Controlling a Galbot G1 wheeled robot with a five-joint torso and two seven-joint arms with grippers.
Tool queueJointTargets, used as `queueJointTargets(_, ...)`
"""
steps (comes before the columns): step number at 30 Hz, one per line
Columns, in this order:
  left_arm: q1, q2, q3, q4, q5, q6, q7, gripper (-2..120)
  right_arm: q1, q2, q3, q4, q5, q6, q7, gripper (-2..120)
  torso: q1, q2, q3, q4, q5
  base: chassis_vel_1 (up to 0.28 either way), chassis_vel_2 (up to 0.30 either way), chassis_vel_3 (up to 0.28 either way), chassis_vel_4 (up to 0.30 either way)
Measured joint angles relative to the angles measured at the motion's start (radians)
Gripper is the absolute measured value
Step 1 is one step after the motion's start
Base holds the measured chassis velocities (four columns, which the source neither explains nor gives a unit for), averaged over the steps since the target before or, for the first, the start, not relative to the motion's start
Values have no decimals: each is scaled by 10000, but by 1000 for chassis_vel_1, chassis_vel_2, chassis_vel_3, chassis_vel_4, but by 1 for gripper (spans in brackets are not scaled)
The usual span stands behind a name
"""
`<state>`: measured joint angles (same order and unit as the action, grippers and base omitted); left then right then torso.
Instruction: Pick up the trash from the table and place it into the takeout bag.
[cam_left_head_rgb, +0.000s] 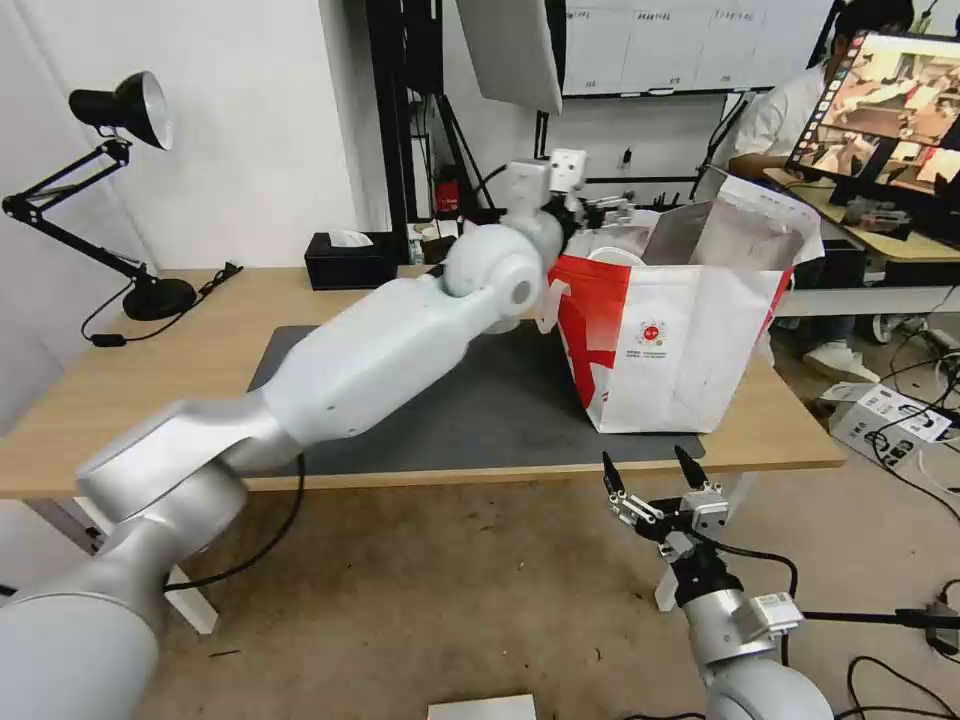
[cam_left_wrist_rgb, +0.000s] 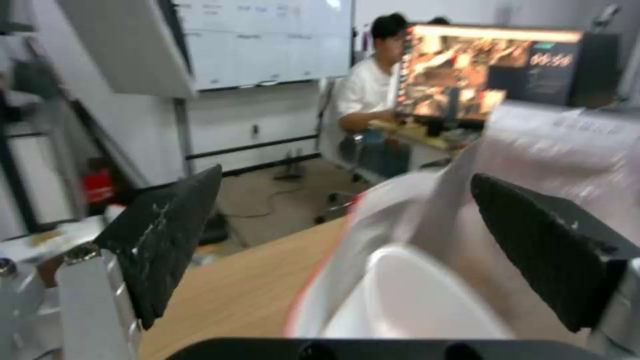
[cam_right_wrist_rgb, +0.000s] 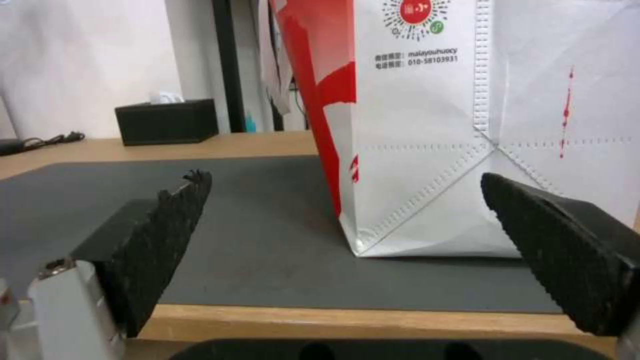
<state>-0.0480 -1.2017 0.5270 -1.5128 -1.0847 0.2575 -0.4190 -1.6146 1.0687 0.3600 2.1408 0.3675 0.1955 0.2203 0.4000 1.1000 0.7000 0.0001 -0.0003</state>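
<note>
Reaching across the long light-wood desk (cam_left_head_rgb: 120, 390), we hold our left pincer (cam_left_head_rgb: 600, 210) released over the open mouth of the large boxy white-and-red takeout bag with silver foil lining (cam_left_head_rgb: 680, 350). Its black ridged fingers (cam_left_wrist_rgb: 167, 235) stand wide apart with nothing between them. Just below and ahead of that pincer, inside the bag, sits a white rounded piece of trash (cam_left_wrist_rgb: 413, 300), apparently a bowl or lid; we cannot tell which. No other trash lies near either pincer on the large dark grey rectangular mat (cam_left_head_rgb: 480, 410), so we judge the task close to finished.

Our right pincer (cam_left_head_rgb: 655, 480) waits low, just off the desk's near edge, released too, with the bag's bottom corner straight ahead of it.

We judge the bag light and soft-walled: the thin woven sides would buckle under a push, and the foil lining looks slippery. Any grip belongs on the stiffer top rim or a seam, not the flat panels. The white piece inside looks smooth and rigid, best taken by its edge.

The mat seems matte and grippy, the bare wood around it slicker. Beyond the right pincer stand a black rectangular tissue box (cam_left_head_rgb: 350, 260) and a black jointed desk lamp (cam_left_head_rgb: 125, 110); cables trail over the floor.
</note>
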Motion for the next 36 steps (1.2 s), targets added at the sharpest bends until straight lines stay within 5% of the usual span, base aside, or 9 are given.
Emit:
queueJointTargets(12,2906,2205,-2017,-2011,1331,-587,-24,100,0,0,0,0,0,0,-2,100,0,-1,0,3,-4,0,0,0,0)
queueJointTargets(15,4438,3131,-3229,-2905,1620,-693,192,100,0,0,1,0,0,0,1,100,-1,0,0,0,-2,0,0,0,0)
queueJointTargets(26,8830,4689,-6505,-4618,2248,-1030,757,100,0,0,1,0,0,0,-1,100,-1,1,-1,2,1,0,0,0,0)
queueJointTargets(36,12291,4395,-9412,-5355,3154,-1528,940,100,0,-1,0,0,0,0,-1,100,-2,1,-1,-2,3,0,0,0,0)
